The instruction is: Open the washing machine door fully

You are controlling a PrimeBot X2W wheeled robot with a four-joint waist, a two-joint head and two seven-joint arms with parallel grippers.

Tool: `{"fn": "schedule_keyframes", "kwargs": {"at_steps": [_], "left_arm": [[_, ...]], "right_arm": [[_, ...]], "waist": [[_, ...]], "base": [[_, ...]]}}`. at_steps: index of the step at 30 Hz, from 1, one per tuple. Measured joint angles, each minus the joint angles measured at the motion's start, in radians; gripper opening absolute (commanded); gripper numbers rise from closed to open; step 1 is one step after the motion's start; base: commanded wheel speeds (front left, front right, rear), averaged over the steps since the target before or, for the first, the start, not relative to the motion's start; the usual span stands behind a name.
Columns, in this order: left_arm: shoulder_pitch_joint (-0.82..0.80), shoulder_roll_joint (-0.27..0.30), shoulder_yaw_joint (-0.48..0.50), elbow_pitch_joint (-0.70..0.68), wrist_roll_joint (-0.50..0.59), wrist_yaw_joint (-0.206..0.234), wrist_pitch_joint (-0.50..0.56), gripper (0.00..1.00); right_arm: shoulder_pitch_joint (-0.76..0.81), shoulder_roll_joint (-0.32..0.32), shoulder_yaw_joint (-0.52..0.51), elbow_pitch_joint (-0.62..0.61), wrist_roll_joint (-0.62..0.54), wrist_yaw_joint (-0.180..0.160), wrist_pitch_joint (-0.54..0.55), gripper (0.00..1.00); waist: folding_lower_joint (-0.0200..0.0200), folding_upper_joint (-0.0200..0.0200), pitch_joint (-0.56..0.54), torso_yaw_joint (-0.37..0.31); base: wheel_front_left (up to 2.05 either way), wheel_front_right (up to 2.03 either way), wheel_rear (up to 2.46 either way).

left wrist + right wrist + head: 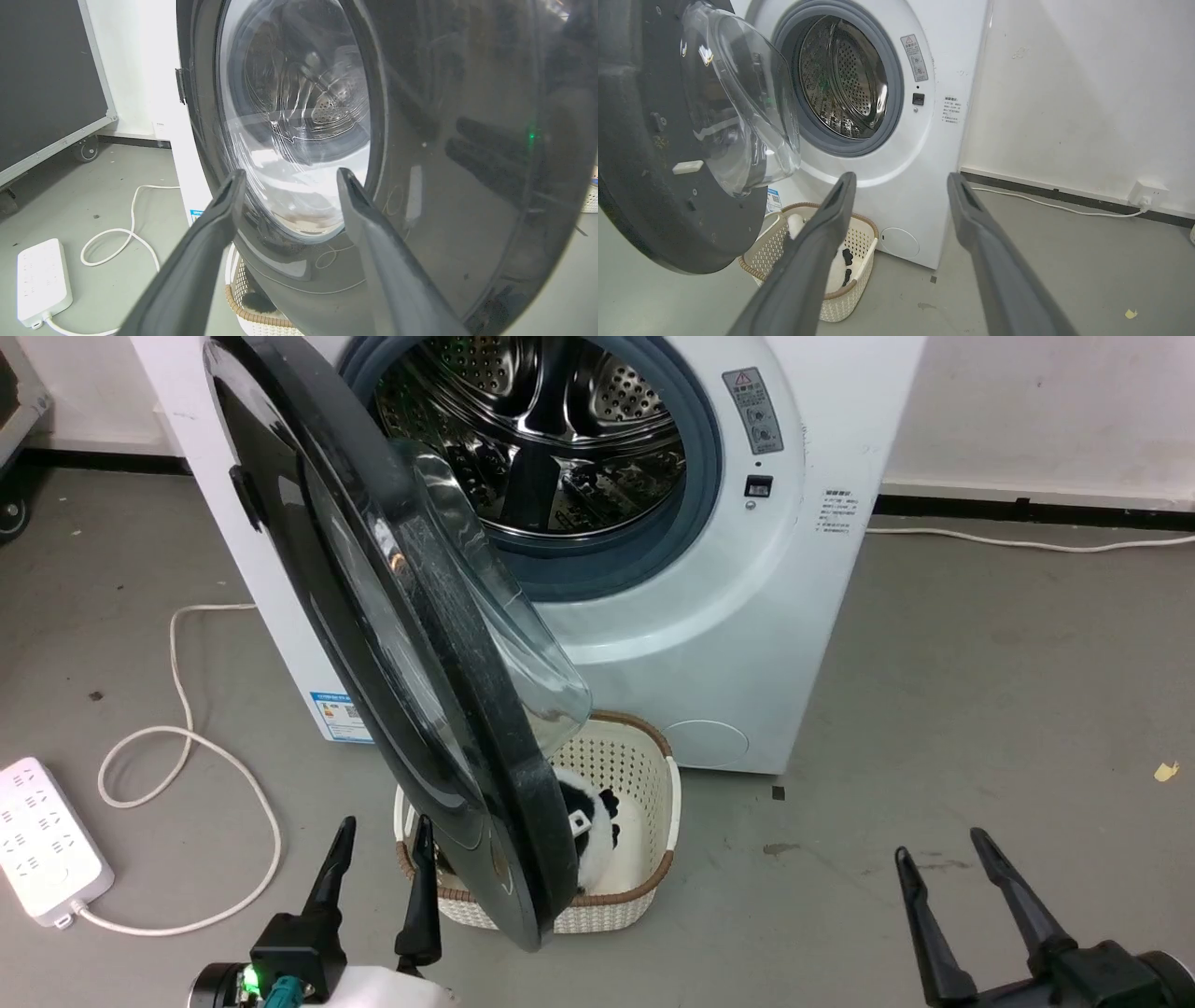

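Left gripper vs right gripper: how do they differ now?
The left gripper sits close to the outer face of the washing machine door; the right gripper hangs over floor, well clear of it. The left gripper's fingers aim at the door glass; the right gripper's aim at the washing machine front. Both open, holding nothing.

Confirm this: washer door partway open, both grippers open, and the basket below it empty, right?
No, the basket isn't empty: the head view shows a black-and-white fluffy item in it. The washing machine door is partway open; left gripper and right gripper are open.
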Motion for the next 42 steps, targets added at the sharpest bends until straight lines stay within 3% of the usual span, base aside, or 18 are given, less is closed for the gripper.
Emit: {"fn": "schedule_keyframes", "kwargs": {"at_steps": [7, 8, 9, 18, 21, 29, 36, 42], "left_arm": [[0.0, 0.0, -0.007, 0.006, 0.008, -0.007, 0.0, 1.0], [0.0, 0.0, -0.009, 0.008, 0.008, -0.009, 0.0, 0.56], [0.0, 0.0, -0.013, 0.01, 0.008, -0.014, 0.0, 0.0], [0.0, -0.004, 0.036, -0.091, -0.005, -0.008, 0.0, 0.0], [-0.011, -0.008, 0.089, -0.207, -0.092, 0.002, 0.0, 0.0], [-0.151, -0.008, 0.123, -0.503, -0.098, 0.049, -0.001, 0.0], [-0.189, 0.001, 0.034, -0.625, -0.007, 0.044, 0.017, 0.0], [-0.18, 0.01, -0.139, -0.628, 0.052, 0.005, 0.182, 0.0]], "right_arm": [[-0.002, 0.001, -0.001, -0.005, 0.017, 0.0, -0.001, 1.0], [-0.002, 0.001, -0.001, -0.006, 0.021, 0.0, -0.003, 1.0], [-0.002, 0.001, -0.001, -0.007, 0.023, 0.0, -0.004, 1.0], [-0.002, 0.002, 0.001, -0.013, 0.041, 0.0, -0.005, 1.0], [-0.002, 0.002, 0.001, -0.016, 0.041, 0.0, -0.005, 1.0], [-0.003, 0.002, -0.004, -0.012, 0.066, 0.0, -0.005, 1.0], [-0.006, 0.002, 0.002, -0.002, 0.071, 0.0, -0.005, 1.0], [-0.006, 0.002, -0.001, 0.005, 0.077, 0.0, -0.005, 1.0]], "waist": [[-0.0002, 0.0, -0.004, -0.002], [-0.0001, 0.0, -0.006, -0.002], [0.0, 0.0, -0.006, -0.002], [-0.0001, 0.0, -0.015, -0.007], [0.0, 0.0, -0.016, -0.006], [0.0, 0.0, -0.017, -0.004], [0.0, 0.0, -0.006, -0.018], [0.0, 0.0, -0.001, -0.022]], "base": [[0.0, 0.0, 0.0], [0.0, 0.0, 0.0], [0.0, 0.0, 0.0], [0.0, 0.0, 0.0], [0.0, 0.0, 0.0], [0.0, 0.0, 0.0], [0.0, 0.0, 0.0], [0.0, 0.0, 0.0]]}}
